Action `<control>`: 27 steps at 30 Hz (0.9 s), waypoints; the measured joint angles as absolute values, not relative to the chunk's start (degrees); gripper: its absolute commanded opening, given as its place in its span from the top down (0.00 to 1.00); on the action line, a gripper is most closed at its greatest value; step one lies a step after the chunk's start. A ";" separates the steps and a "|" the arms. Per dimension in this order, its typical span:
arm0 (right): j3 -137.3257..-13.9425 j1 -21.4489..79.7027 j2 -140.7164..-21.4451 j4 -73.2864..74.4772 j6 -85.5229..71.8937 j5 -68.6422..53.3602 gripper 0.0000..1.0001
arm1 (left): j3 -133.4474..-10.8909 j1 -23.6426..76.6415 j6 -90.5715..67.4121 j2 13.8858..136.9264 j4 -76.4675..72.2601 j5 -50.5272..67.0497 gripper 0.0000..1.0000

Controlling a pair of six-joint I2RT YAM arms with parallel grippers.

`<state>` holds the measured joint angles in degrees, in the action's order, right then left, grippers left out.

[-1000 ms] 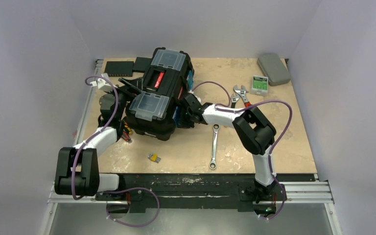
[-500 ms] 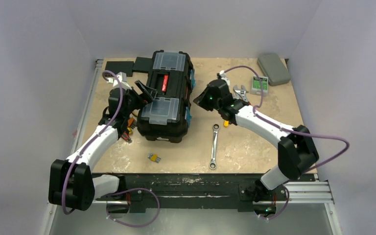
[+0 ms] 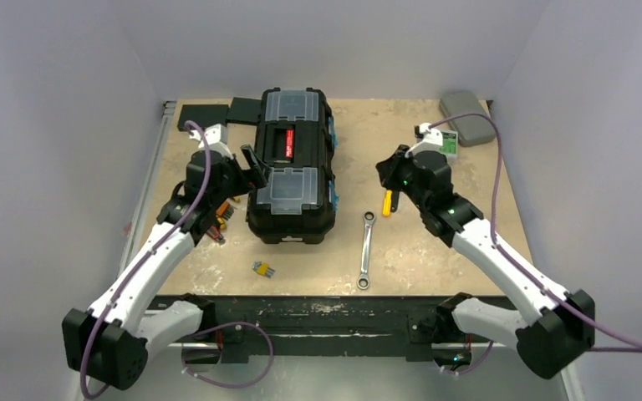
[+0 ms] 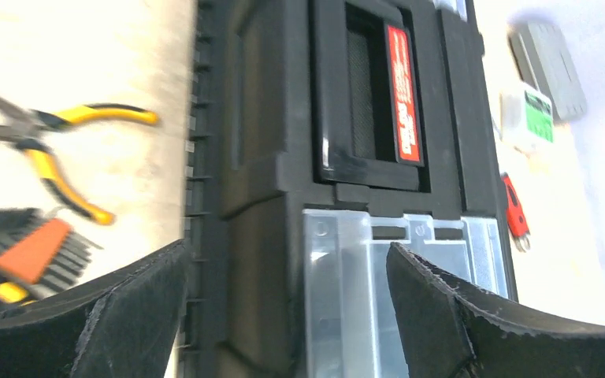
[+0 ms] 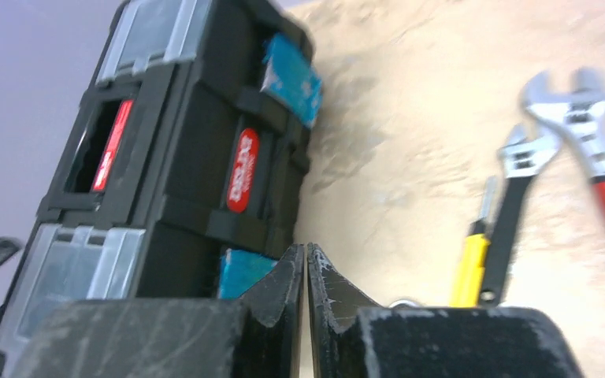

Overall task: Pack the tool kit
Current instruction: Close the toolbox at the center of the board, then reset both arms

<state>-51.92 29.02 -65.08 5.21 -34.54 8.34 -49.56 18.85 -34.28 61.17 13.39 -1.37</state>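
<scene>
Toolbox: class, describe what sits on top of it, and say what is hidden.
On the toolbox lid, a red-labelled handle sits between the far clear-lidded compartment and the near clear-lidded compartment. The closed lid hides the interior.

**A:** Colour check. What's the surface like?

**B:** Surface is mottled tan. Toolbox is black, with a red label on the handle, grey compartments with clear lids, and teal latches.

**A:** Loose tools?

**B:** Pliers have yellow grips. Hex key set is orange and black. Ratchet wrench is silver. Adjustable wrench has a chrome head and red grip. Slim tool has a yellow handle.

**A:** Back corner?

**B:** Grey case and a green-and-white box.

**A:** Your end?

**B:** My left hand and right hand are both black.
</scene>
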 measured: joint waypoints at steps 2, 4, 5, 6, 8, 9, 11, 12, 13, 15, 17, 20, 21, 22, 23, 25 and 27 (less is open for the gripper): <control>-50.52 29.06 -60.69 5.04 -30.85 12.19 0.82 | -50.22 18.85 -33.28 57.82 15.92 -5.74 0.08; -48.82 29.06 -57.43 4.62 -28.05 16.67 0.67 | -50.35 18.83 -32.97 54.13 17.28 -11.92 0.08; -47.48 29.06 -55.96 4.16 -26.50 19.70 0.57 | -50.35 18.81 -32.84 52.56 17.74 -14.44 0.08; -46.13 29.04 -54.96 3.25 -25.23 21.91 0.50 | -49.93 18.79 -32.53 50.89 17.54 -17.37 0.08; -40.69 28.91 -52.84 -2.04 -20.01 26.35 0.37 | -47.29 18.79 -31.44 46.98 15.11 -23.07 0.08; -37.60 28.84 -52.01 -4.51 -17.61 28.03 0.34 | -44.97 18.79 -30.46 45.28 13.26 -25.65 0.08; -31.14 28.80 -51.09 -9.87 -13.17 29.67 0.31 | -39.20 18.79 -27.55 42.39 8.34 -30.09 0.08; -27.83 28.80 -50.92 -12.23 -11.09 30.22 0.32 | -35.07 18.79 -24.97 41.39 4.34 -32.47 0.08; -24.18 28.62 -50.92 -15.35 -9.04 30.52 0.33 | -32.29 18.76 -22.85 41.36 1.54 -34.13 0.08; -17.17 26.98 -51.05 -22.28 -6.11 29.89 0.31 | -25.74 18.79 -17.39 43.29 -6.13 -37.98 0.07; -12.93 23.49 -51.70 -27.75 -4.49 28.82 0.27 | -21.28 18.76 -12.71 47.86 -12.25 -41.17 0.07; -11.84 18.39 -56.71 -35.64 -2.94 28.01 0.27 | -18.44 18.46 -8.08 54.06 -19.62 -43.03 0.08; -11.84 17.80 -58.96 -38.79 -2.59 27.97 0.28 | -18.09 18.02 -7.31 55.77 -22.52 -42.98 0.09; -11.84 17.58 -60.84 -41.25 -2.33 27.97 0.30 | -17.98 17.39 -7.27 56.66 -24.29 -42.65 0.11; -11.81 17.37 -63.40 -44.53 -1.87 28.01 0.33 | -17.85 16.27 -7.31 57.56 -26.24 -41.82 0.13; -11.81 16.58 -69.67 -51.46 -0.54 27.79 0.38 | -17.47 13.98 -6.98 59.09 -29.89 -40.47 0.17; -11.97 15.11 -77.25 -58.24 0.56 27.00 0.39 | -16.34 12.84 -5.45 60.93 -34.74 -38.76 0.19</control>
